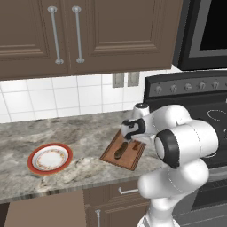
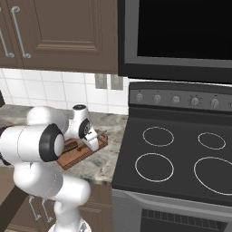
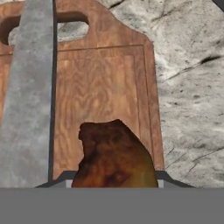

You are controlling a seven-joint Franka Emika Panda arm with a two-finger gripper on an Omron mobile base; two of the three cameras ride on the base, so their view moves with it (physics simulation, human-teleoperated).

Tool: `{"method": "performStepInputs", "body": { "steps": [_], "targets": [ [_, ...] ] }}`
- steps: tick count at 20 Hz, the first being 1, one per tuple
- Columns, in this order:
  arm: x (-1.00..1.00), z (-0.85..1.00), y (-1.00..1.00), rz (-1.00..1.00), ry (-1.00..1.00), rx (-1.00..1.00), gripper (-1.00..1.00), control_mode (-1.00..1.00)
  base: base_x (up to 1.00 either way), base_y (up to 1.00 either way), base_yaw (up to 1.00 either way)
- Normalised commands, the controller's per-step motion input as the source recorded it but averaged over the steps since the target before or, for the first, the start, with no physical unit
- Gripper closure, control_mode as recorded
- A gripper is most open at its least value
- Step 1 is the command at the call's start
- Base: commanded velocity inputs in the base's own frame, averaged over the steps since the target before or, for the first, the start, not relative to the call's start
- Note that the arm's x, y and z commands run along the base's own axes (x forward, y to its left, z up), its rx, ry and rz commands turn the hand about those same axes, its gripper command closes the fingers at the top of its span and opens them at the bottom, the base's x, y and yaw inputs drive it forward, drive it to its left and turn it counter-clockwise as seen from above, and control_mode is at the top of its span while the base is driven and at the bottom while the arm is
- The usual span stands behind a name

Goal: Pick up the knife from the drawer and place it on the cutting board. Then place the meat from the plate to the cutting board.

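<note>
Meat [image 3: 116, 155] sits low over the cutting board [image 3: 105, 87], just beside the knife [image 3: 28, 100] blade, gripper [image 1: 133, 141] right above it; can't tell if fingers grip or have let go; plate [image 1: 49, 158] empty; release low, lift straight up, avoid nudging the blade.

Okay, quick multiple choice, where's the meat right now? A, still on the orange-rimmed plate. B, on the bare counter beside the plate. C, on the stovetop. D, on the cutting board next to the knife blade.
D: in the hand view the meat lies on the cutting board beside the knife blade, and the plate holds nothing.
</note>
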Motion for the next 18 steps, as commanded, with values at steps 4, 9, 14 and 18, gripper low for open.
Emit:
{"method": "performStepInputs", "body": {
  "steps": [4, 9, 14, 18],
  "targets": [
    [0.08, -0.15, 0.07, 0.00, 0.00, 0.00, 1.00, -1.00, 0.00, 0.00, 0.00],
    [0.09, -0.16, 0.07, 0.00, 0.00, 0.00, 1.00, -1.00, 0.00, 0.00, 0.00],
    [0.07, -0.16, 0.07, 0.00, 0.00, 0.00, -1.00, -1.00, 0.00, 0.00, 0.00],
    [0.02, -0.10, 0.04, 0.00, 0.00, 0.00, -1.00, -1.00, 0.00, 0.00, 0.00]
  ]
}}
